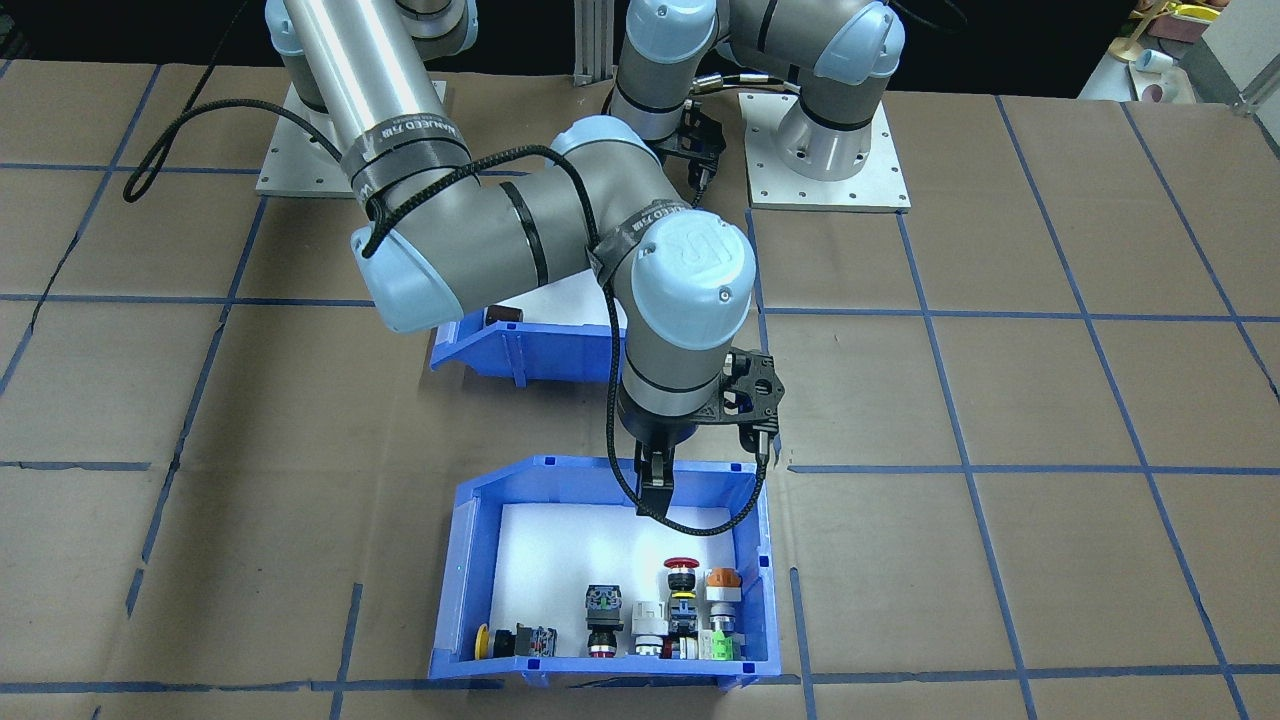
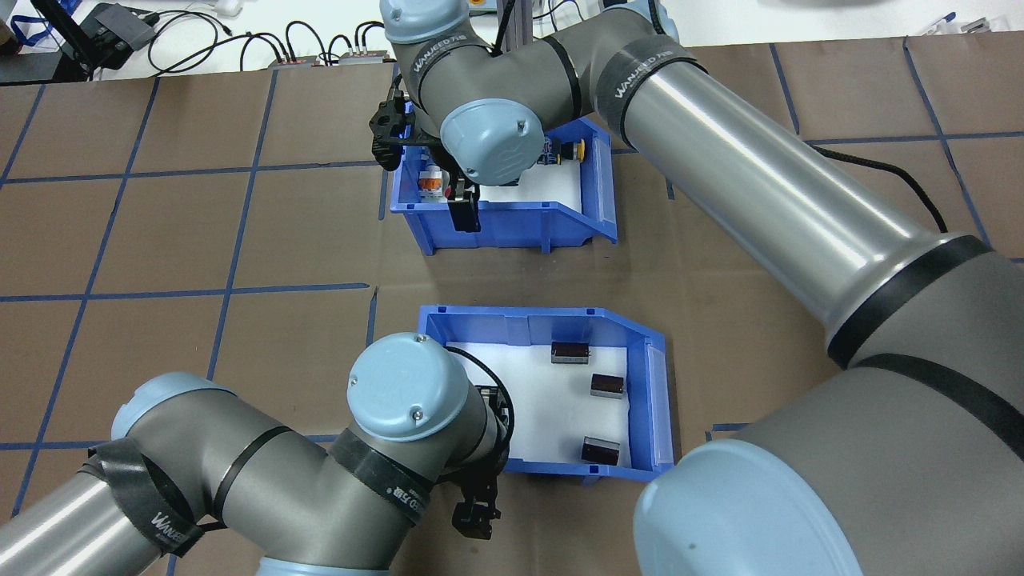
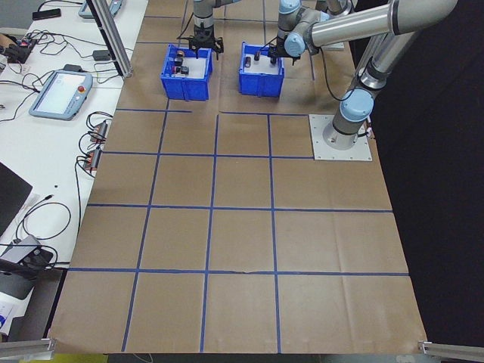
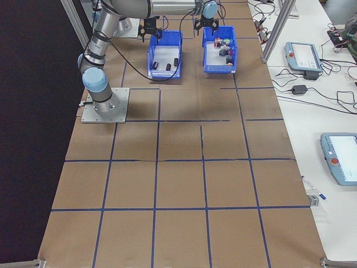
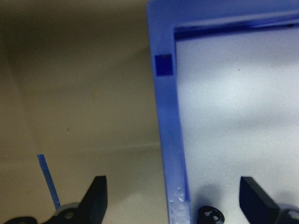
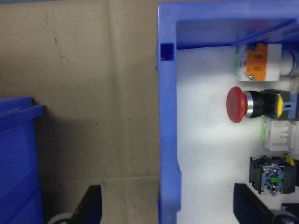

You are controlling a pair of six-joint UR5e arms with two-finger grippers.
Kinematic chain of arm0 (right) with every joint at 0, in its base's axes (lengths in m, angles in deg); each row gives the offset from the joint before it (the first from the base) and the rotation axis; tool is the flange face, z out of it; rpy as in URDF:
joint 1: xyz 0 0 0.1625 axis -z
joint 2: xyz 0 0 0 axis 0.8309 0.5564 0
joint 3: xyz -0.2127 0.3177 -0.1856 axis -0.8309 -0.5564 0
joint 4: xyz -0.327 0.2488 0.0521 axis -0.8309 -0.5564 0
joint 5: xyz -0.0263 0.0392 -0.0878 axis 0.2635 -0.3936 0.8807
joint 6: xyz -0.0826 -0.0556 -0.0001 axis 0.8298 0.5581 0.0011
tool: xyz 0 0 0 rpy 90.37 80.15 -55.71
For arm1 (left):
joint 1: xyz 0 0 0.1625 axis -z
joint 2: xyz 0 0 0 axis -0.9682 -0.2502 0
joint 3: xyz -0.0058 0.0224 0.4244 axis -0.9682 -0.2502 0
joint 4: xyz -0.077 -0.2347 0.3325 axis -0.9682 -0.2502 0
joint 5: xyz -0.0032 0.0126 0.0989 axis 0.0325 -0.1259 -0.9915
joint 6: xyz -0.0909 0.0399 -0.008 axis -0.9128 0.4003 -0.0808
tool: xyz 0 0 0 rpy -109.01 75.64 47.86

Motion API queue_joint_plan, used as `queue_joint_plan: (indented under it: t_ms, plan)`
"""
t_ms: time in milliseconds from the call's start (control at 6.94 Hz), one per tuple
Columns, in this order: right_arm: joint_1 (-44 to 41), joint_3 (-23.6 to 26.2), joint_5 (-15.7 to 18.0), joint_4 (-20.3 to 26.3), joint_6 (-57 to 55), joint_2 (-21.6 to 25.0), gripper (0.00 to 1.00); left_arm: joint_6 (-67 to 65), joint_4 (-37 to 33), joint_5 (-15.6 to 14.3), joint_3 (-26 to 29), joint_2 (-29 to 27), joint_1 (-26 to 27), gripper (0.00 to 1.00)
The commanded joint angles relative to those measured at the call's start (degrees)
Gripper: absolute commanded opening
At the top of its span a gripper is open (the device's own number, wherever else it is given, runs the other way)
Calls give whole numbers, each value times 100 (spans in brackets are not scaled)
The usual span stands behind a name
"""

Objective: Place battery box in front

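Currently the battery box (image 2: 520, 314) sits on the robot's side of the table (image 2: 160, 240). The button bin (image 2: 512, 228) sits directly beyond it, in the front slot. The two are apart, with a strip of bare table between them.

Key geometry:
- The battery box's long axis runs across the table. Its sloped cut-away end points to the robot's right.
- "Front" is straight away from the robot, so the move is a push or carry across the box's short axis. As I read it, the button bin blocks that line.

Left gripper (image 5: 174, 186):
- It is the nearer arm to the box.
- The fingers are spread wide, one over the table outside and one over the white floor inside, with the blue wall between them.
- It looks like the long wall on the robot's side, close to a corner.
- It holds nothing. I can't tell how deep the tips sit relative to the rim.

Right gripper (image 6: 167, 191):
- It has the same setup on the button bin.
- The fingers are wide open astride the robot-side wall, and nothing is clamped.

Counts:
- Two blue bins and two arms.
- Three dark pieces (image 2: 606, 386) in the battery box, spread apart on the floor.
- The button bin holds a cluster of switches along its far wall, packed too tight for an exact count. The right wrist view shows five, one partly cut off.
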Motion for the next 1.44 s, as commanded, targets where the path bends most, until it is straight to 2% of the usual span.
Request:
queue_joint_plan:
  t_ms: [0,288,432,577,721,865,1009,1297]
  plan:
    - [2,34,-34,-32,19,-295,100,-228,31,10,-30,-156,36,73]
    - [2,-9,-8,-50,10,-401,100,-407,40,37,-39,-191,36,70]
    - [-7,8,10,-320,-34,-402,93,-415,48,63,-39,-226,36,60]
    - [-7,8,45,-357,-51,-376,61,-424,249,72,-39,-313,36,47]
    - [-7,0,71,-349,-52,-367,38,-416,477,81,-39,-366,36,32]
    - [-7,-1,228,-349,-34,-349,19,-398,505,281,-39,-367,36,9]
    - [-7,-9,256,-305,-34,-314,9,-398,523,440,-47,-349,45,0]
    - [46,-88,265,-305,-16,-52,7,-310,506,389,-47,-113,45,0]
